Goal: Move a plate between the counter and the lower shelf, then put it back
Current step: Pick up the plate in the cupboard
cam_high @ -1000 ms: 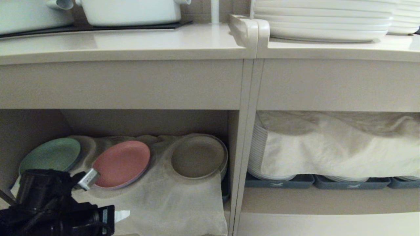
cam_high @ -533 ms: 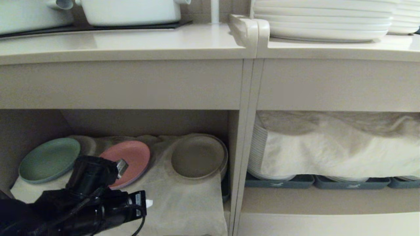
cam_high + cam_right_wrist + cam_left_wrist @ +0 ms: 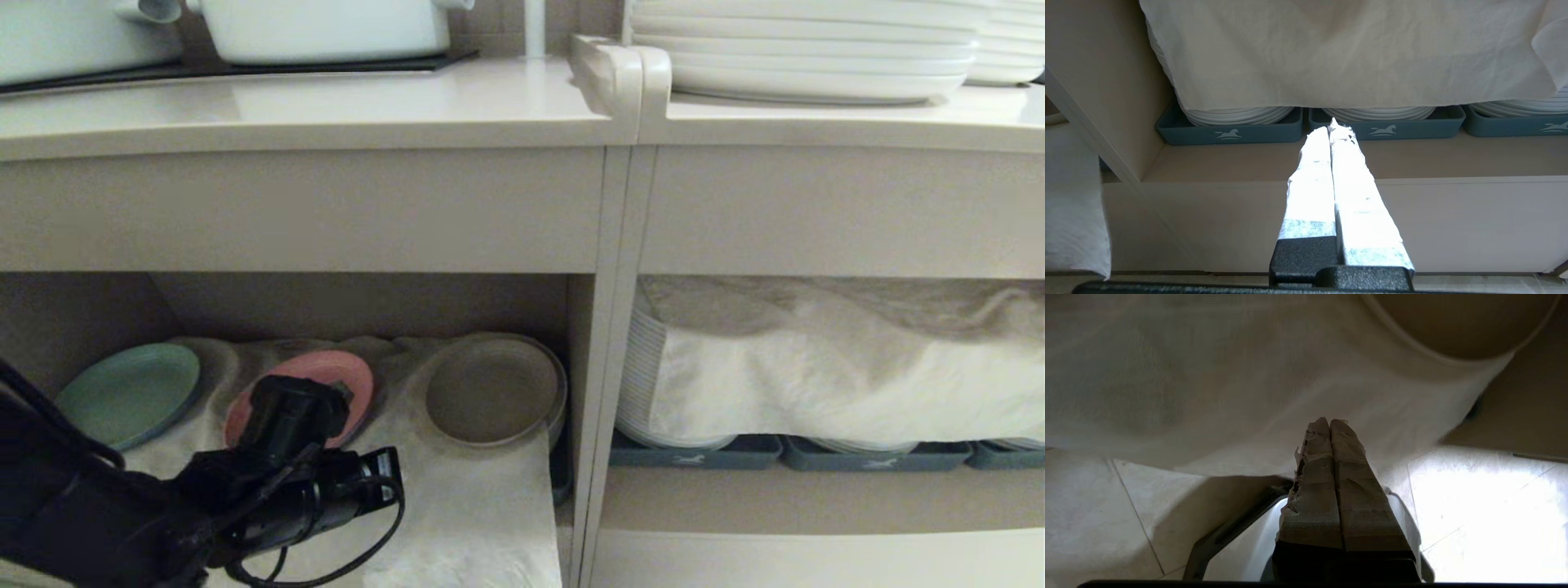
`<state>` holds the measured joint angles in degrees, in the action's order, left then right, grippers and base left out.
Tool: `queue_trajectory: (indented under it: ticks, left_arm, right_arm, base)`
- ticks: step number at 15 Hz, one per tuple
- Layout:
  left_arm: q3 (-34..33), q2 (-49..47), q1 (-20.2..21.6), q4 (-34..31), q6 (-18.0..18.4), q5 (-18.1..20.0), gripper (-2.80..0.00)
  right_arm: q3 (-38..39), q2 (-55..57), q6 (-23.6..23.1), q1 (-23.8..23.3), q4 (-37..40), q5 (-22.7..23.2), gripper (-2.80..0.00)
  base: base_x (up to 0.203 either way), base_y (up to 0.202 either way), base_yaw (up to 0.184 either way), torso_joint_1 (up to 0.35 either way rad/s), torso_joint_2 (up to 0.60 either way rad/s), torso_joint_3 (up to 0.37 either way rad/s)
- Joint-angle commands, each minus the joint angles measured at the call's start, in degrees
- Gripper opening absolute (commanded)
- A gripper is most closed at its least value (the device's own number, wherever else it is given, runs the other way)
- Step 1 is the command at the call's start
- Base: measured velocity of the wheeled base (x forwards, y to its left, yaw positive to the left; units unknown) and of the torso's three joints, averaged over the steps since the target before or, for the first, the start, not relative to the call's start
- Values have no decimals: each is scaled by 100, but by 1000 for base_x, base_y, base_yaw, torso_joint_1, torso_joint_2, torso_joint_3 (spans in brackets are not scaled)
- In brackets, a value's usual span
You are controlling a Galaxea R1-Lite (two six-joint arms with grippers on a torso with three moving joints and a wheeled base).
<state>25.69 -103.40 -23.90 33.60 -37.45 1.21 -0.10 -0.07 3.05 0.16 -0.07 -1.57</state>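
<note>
The plate (image 3: pixel 494 392) lies flat on the white cloth (image 3: pixel 457 506) at the right end of the lower shelf (image 3: pixel 359 302), beyond and to the right of the left gripper (image 3: pixel 1329 424), whose fingers are pressed together and apparently empty before the cloth's front edge.

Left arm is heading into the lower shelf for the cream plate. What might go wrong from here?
The left gripper is shut; it probably cannot take the plate until it opens. Its fingertips sit at the hanging white cloth, so they could snag and drag it. The arm partly covers the pink plate and might knock it.
</note>
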Motion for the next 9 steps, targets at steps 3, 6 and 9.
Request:
queue_trajectory:
  ticks: [3, 6, 9]
  left_arm:
    - [580, -398, 26, -164, -282, -164, -280]
    - [939, -531, 34, -341, -390, -294, -280]
    - [1286, -664, 78, -468, -567, -528, -280]
  right_arm:
    - [-6, 7, 3, 2, -1, -1, -280]
    - [-1, 7, 3, 2, -1, -1, -280]
    - [1, 7, 3, 2, -1, -1, -280]
  base:
    - [0, 0, 0, 0, 0, 0]
    - [0, 0, 0, 0, 0, 0]
    - [0, 0, 0, 0, 0, 0]
